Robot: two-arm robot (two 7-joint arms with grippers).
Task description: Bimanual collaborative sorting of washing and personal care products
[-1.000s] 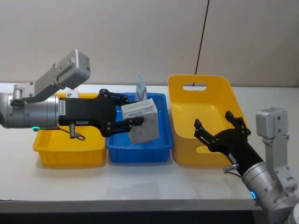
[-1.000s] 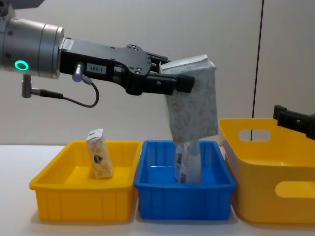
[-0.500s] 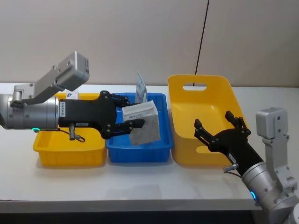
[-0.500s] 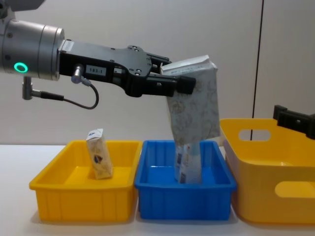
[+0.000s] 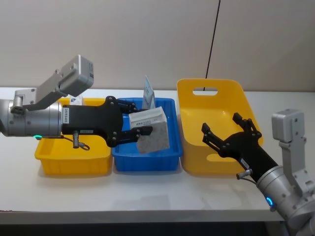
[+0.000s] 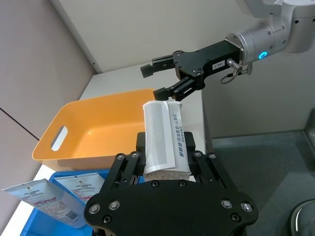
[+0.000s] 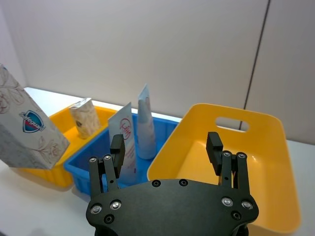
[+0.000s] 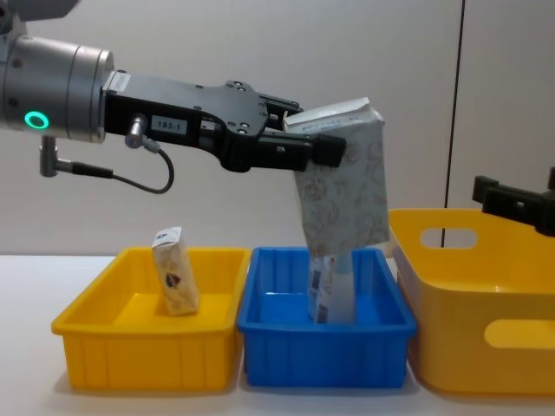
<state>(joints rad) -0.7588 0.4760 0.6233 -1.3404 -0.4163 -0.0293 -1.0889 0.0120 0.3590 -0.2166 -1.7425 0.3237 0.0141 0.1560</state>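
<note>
The speckled pack (image 8: 342, 173) hangs tilted above the blue bin (image 8: 325, 328), its top clamped in the left gripper (image 8: 316, 143). Right of the blue bin stands the large yellow bin (image 8: 486, 286), and the right gripper (image 5: 222, 125) hovers there, jaws spread. A clean handover likely means carrying the pack rightward, high enough to clear the pouches (image 8: 329, 290) standing in the blue bin, and releasing only once the other jaws close.
</note>
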